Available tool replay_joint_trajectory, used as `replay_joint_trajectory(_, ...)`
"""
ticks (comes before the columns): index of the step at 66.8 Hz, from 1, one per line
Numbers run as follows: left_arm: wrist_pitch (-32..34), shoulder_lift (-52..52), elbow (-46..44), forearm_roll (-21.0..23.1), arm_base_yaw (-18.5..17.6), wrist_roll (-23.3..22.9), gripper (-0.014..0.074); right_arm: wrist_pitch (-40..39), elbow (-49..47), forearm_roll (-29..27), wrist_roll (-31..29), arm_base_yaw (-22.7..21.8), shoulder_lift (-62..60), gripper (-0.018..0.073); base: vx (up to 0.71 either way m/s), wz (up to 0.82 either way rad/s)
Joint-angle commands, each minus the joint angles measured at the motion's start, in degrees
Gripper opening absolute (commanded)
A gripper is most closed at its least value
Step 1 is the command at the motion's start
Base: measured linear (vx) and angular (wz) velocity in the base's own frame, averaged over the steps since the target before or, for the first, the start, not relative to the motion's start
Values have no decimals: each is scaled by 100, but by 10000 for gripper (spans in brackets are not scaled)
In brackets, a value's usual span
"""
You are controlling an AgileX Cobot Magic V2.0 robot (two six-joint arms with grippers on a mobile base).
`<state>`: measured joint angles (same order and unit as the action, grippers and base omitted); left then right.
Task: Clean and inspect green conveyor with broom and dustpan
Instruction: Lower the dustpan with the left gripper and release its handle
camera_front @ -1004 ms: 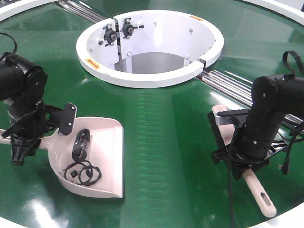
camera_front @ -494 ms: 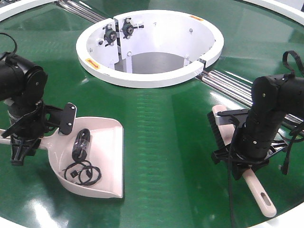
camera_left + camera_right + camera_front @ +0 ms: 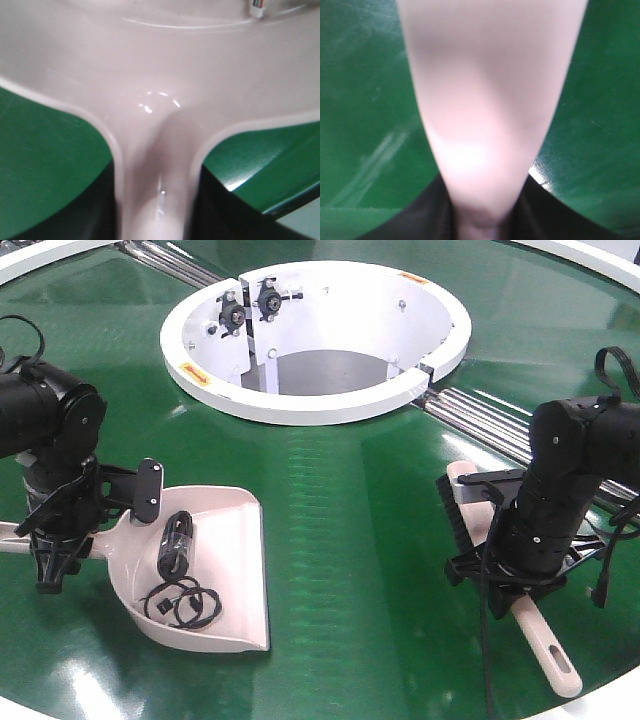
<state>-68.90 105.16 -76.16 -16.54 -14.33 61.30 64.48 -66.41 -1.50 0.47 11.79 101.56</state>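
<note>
The beige-pink dustpan [image 3: 235, 560] lies on the green conveyor [image 3: 350, 510] at the left. A black cable bundle [image 3: 175, 545] and a loose black coil [image 3: 182, 607] sit inside it. My left gripper [image 3: 58, 555] is shut on the dustpan's handle; in the left wrist view the handle [image 3: 156, 165] runs between dark fingers [image 3: 102, 210]. At the right, the broom [image 3: 468, 508] lies flat with its black bristles toward the centre. My right gripper [image 3: 512, 578] is shut on its tapered handle [image 3: 490, 100], whose slotted end [image 3: 557, 658] sticks out toward the near edge.
The white ring-shaped hub [image 3: 440, 360] with an open centre stands at the back middle. Silver rollers [image 3: 490, 418] run from the hub toward my right arm. The belt's white outer rim [image 3: 600, 702] curves along the near right edge.
The dustpan and my left arm have shifted slightly right and toward the near edge, with the pan turning a little. The right arm and broom have not moved.
</note>
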Motion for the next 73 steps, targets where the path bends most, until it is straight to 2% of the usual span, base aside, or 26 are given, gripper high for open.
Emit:
replay_joint_trajectory(1, 46, -283, -161, 99, -8, -174, 323, -4, -124, 44, -47, -35, -248, 6, 0, 0)
replay_joint_trajectory(11, 13, -283, -161, 189, -20, -358, 510, -4, -124, 50, -47, -35, -248, 6, 0, 0)
replay_joint_trajectory(19, -50, -333, -161, 195, -20, -748, 603, -4, -124, 50, -47, -35, -248, 6, 0, 0)
replay_joint_trajectory(24, -70, -411, -161, 213, -20, -972, 631, -4, -124, 50, -47, -35, -248, 6, 0, 0)
replay_joint_trajectory(37, -181, -688, -161, 676, -20, -1725, 622, -4, -124, 50, -47, -35, -248, 6, 0, 0)
replay_joint_trajectory(47, -264, -982, -161, 838, -20, -2314, 588, -4, -124, 50, -47, -35, -248, 6, 0, 0)
replay_joint_trajectory(53, -242, -1176, -161, 1132, -20, -2649, 561, -4, -124, 50, -47, -35, -248, 6, 0, 0)
replay_joint_trajectory(73, -159, -1523, -161, 1943, -20, -2710, 501, -3, -124, 44, -47, -35, -248, 6, 0, 0)
